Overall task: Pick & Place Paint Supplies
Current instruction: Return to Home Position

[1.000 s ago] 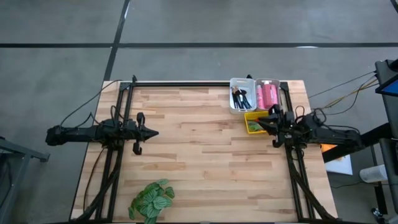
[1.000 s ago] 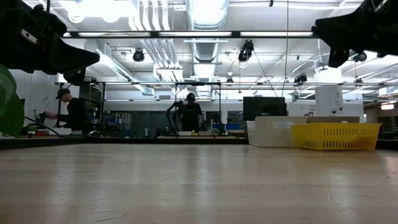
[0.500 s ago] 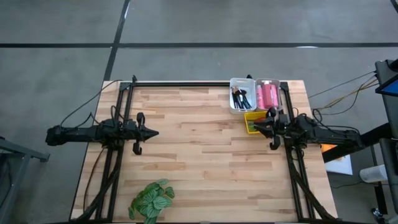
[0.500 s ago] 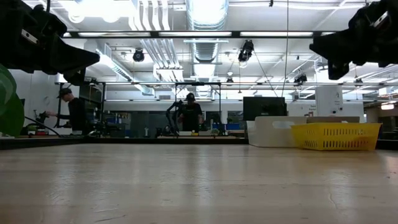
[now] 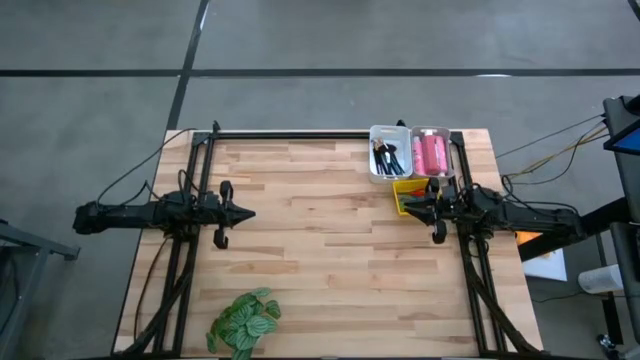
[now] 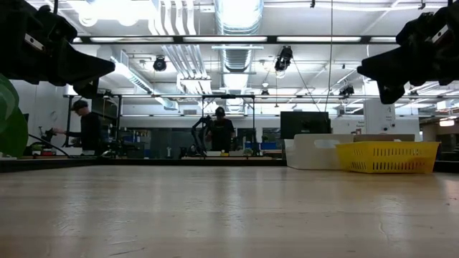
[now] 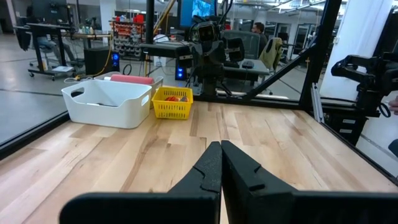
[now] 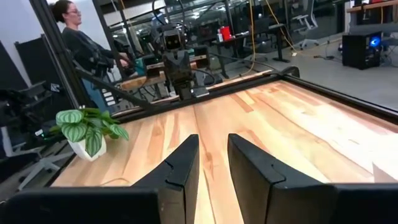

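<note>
Looks like nothing is left to be done. The right gripper [image 5: 408,206], jaws a little spread and empty, is held above the edge of the yellow bin [image 6: 387,158]. It should just stay still where it is. The left gripper [image 5: 248,212] is parked at the worktop's [image 5: 320,250] left side, jaws pressed together. Scissors [image 7: 176,98] are stowed in the yellow bin, brushes [image 5: 387,157] in the brush bin [image 5: 371,150], and pink tubes [image 5: 431,153] in the tube bin [image 5: 449,150].
</note>
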